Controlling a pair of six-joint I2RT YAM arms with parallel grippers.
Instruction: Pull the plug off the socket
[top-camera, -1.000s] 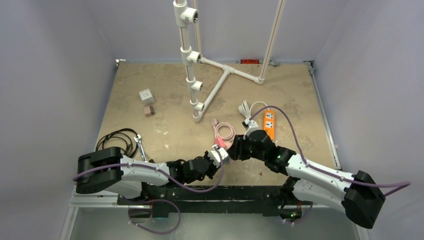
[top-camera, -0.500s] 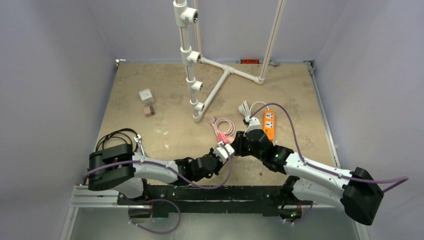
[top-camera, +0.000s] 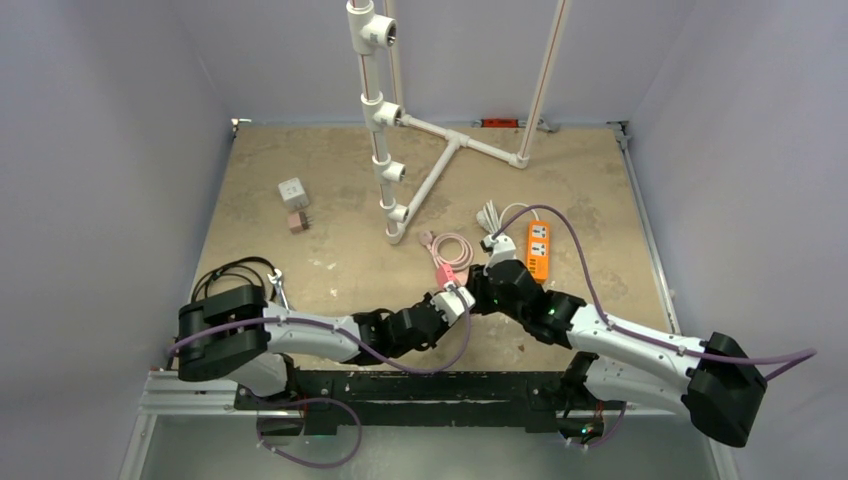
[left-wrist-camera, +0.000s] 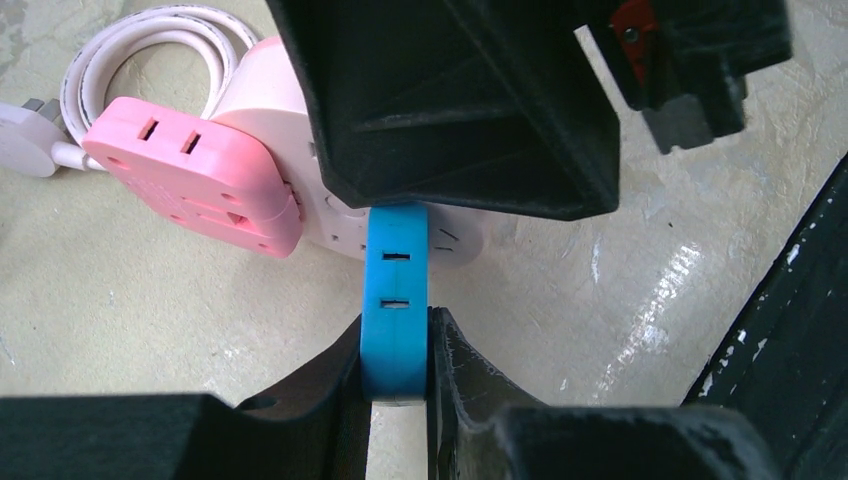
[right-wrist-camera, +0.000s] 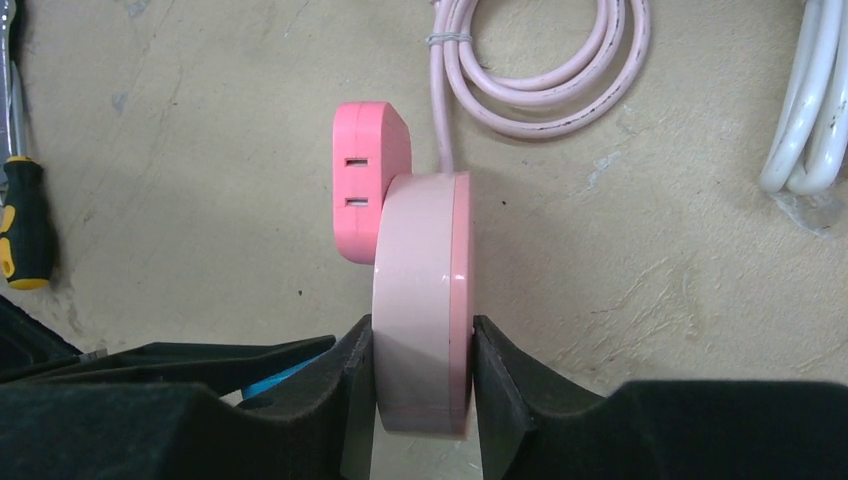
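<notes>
A round pale pink socket (right-wrist-camera: 422, 300) stands on edge on the table, with its pink cable (right-wrist-camera: 545, 60) coiled behind it. A pink plug (right-wrist-camera: 368, 170) and a blue plug (left-wrist-camera: 395, 290) both sit in its face. My right gripper (right-wrist-camera: 422, 372) is shut on the socket's rim. My left gripper (left-wrist-camera: 397, 352) is shut on the blue plug, directly facing the right gripper. In the top view the two grippers, left (top-camera: 460, 296) and right (top-camera: 478, 289), meet at the table's middle front, and the pink plug (top-camera: 443, 273) shows just beyond them.
An orange power strip (top-camera: 538, 248) with a white cable (top-camera: 492, 218) lies right of the grippers. A white pipe frame (top-camera: 385, 150) stands behind. A white adapter (top-camera: 292, 190) and a small plug (top-camera: 298, 221) lie at the left. A black cable (top-camera: 235, 280) and a screwdriver (right-wrist-camera: 25, 220) lie at the front left.
My left gripper has moved slightly away from the bases, still at the socket. The right gripper, socket and pink cable coil have shifted slightly farther away.
</notes>
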